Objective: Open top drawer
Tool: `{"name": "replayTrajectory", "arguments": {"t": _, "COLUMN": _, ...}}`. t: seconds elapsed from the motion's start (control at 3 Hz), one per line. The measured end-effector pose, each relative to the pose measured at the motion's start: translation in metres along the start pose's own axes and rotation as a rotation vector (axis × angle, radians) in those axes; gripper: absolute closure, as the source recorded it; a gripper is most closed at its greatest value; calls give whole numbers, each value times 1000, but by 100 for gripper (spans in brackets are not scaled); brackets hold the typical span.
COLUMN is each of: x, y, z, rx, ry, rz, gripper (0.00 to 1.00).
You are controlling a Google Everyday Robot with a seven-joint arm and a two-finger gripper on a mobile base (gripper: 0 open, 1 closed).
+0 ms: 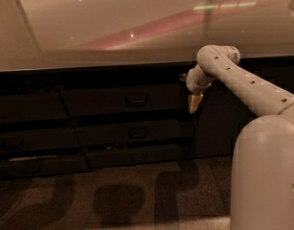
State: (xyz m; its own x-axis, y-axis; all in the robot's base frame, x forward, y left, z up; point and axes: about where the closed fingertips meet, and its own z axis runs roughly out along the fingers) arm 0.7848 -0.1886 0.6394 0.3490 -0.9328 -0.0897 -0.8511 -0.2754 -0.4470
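The tabletop (113, 28) fills the far upper half, pale and glossy with a pink streak of reflection. It is cut off at the top and at both sides. My body (268, 176) bulks up near right, cut off by the right and bottom edges, and it hides whatever lies behind it. The floor (113, 195) is dim, with broad shadows across it.

Under the tabletop's edge the dark fronts run left to right and are hard to make out. The top drawer (103, 102) sits in the middle column, just below the tabletop, and its front looks level with its neighbours. Two lower drawers (108, 134) lie beneath it. The left drawers (31, 109) are almost lost in shadow and run off the left edge. My arm (247, 83) reaches from near right up and to the left, then bends down at the wrist.

My pincer (195, 103) hangs tip-down just beyond the top drawer's right end, well right of its handle (136, 98). It stands wide open, but I cannot tell whether it touches the front. It holds nothing that I can see.
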Motion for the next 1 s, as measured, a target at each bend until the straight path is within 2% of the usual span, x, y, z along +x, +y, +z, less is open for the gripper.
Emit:
{"name": "replayTrajectory", "arguments": {"t": 0.33, "x": 0, "y": 0, "z": 0, "rx": 0, "ry": 0, "rz": 0, "gripper": 18}}
{"name": "replayTrajectory", "arguments": {"t": 1.0, "x": 0, "y": 0, "z": 0, "rx": 0, "ry": 0, "rz": 0, "gripper": 65}}
